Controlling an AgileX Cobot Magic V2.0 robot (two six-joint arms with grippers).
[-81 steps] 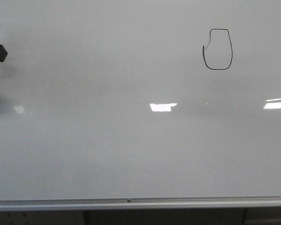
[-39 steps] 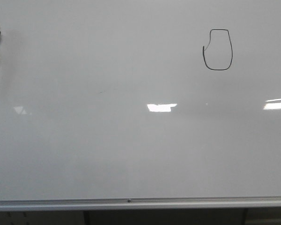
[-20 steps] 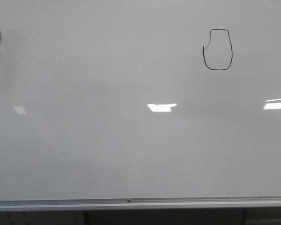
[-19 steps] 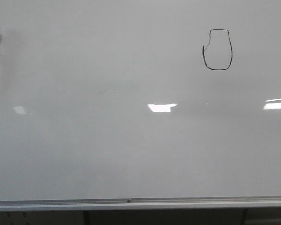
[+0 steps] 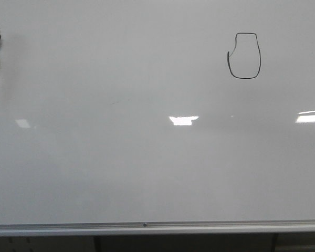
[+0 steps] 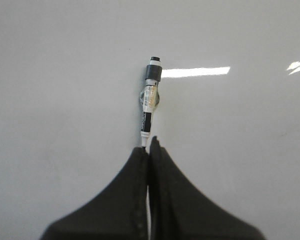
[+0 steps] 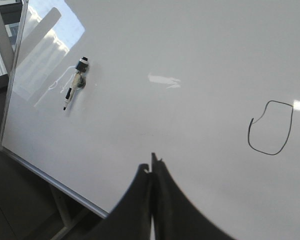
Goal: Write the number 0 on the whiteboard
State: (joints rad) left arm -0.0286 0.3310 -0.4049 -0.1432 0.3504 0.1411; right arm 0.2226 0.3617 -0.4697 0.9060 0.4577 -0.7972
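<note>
Along the near edge, a silver rail [image 5: 147, 227] runs under the whiteboard [image 5: 147, 168]. Above it, bare board w/ bright glare patches [image 5: 183, 120]. My left gripper [image 6: 149, 145] is pressed shut, nothing betw. the fingers; marker [image 6: 150, 100] sits on the board just past its tips, apart. My right gripper [image 7: 152, 167] is closed too, empty. Farthest up, to the right, the number 0 [image 5: 244, 56]: closed black loop, well apart from the marker.

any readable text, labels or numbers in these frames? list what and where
"0": hand-drawn black loop, the number 0, on the whiteboard, upper right in the front view.
Marker stuck to the board: its barrel label carries print, too small and blurred to read.
Nothing else legible.
</note>
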